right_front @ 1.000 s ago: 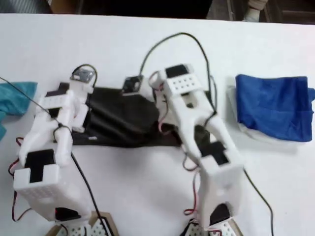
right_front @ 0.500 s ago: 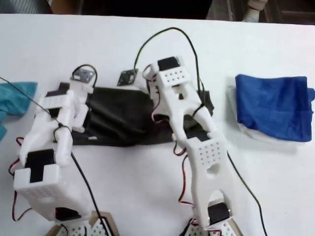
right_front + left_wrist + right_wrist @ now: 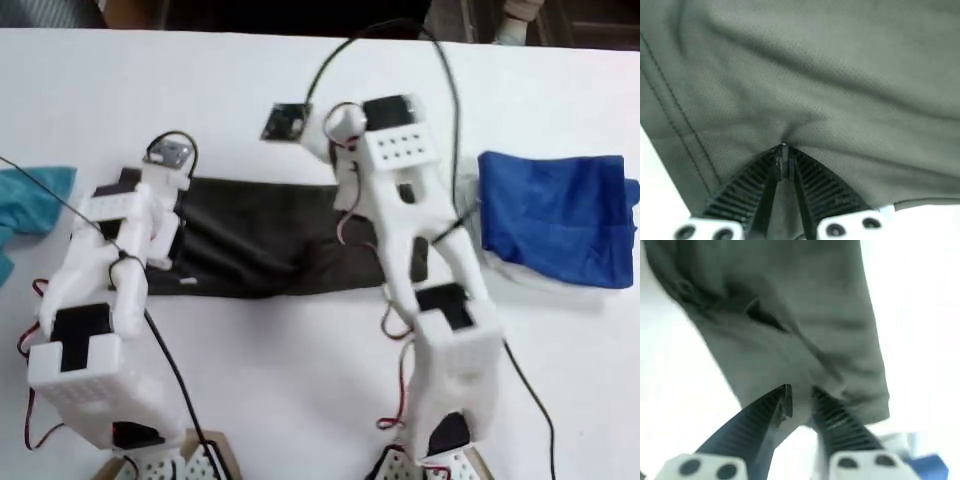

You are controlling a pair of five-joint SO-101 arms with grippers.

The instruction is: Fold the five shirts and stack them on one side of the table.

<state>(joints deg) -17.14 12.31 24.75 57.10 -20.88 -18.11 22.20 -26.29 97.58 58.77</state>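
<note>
1. The white table carries everything. It looks smooth, so cloth will likely slide on it when dragged.
2. The dark shirt lies spread in a long band across the middle of the table, between the two arms. It looks thin, soft and light, so it will sag and crease instead of keeping a shape. It is best held at a hem or corner, with both ends lifted together so the fold lands straight.
3. The folded blue shirt sits at the table's right side, well apart from the dark one. That looks like the stacking place.
4. A teal cloth lies at the table's left edge, only partly in view.
5. The left gripper is closed tight, pinching a pucker of the dark shirt at its left end.
6. The right gripper is at the shirt's right-hand edge with a narrow gap between its jaws. It does not seem to be pinching the fabric.
</note>
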